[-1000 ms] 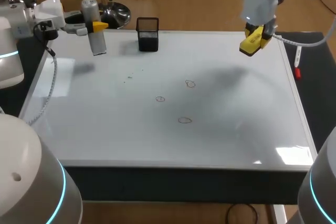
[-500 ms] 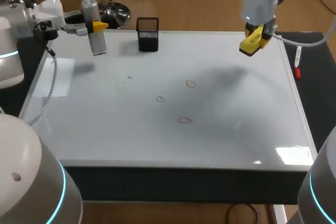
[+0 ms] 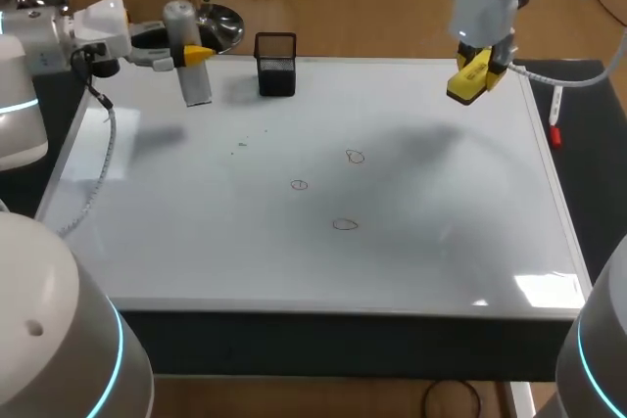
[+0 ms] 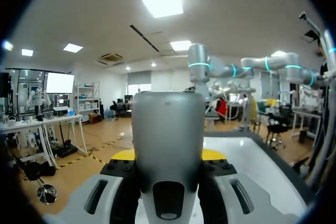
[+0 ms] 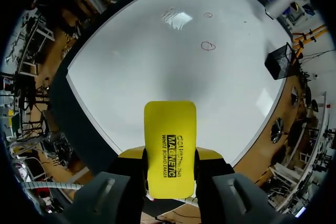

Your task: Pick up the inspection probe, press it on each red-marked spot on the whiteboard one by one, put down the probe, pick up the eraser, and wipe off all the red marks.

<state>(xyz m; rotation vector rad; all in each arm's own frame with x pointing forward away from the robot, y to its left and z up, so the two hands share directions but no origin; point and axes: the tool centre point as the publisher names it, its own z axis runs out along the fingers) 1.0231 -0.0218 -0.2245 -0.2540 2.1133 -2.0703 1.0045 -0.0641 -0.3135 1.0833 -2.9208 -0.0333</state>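
Our left claw [image 3: 193,52] is closed on the inspection probe [image 3: 199,85], a grey cylinder that stands nearly upright, leaning a little. The two yellow-tipped fingers press on it from either side at about mid-height. The probe hangs over the far left corner of the whiteboard [image 3: 441,203], and its shadow lies apart from it on the board's surface. In the left wrist view the probe [image 4: 168,129] fills the space between the fingers of the left claw [image 4: 168,156], with the white board stretching away ahead.

Our right claw [image 3: 477,73] is clamped on the yellow eraser [image 3: 466,83] and holds it above the far right corner of the whiteboard, clear of the surface. From the right wrist we see the eraser [image 5: 170,124] sticking out ahead of the right claw [image 5: 169,153], gripped on both flanks.

Three small circled red marks [image 3: 355,157] sit near the middle of the board, well apart from both claws. A black mesh pen holder [image 3: 275,64] stands at the far edge, just beside the probe. A marker [image 3: 555,119] with a red cap lies on the dark tabletop [image 3: 588,193] off the board's right edge.
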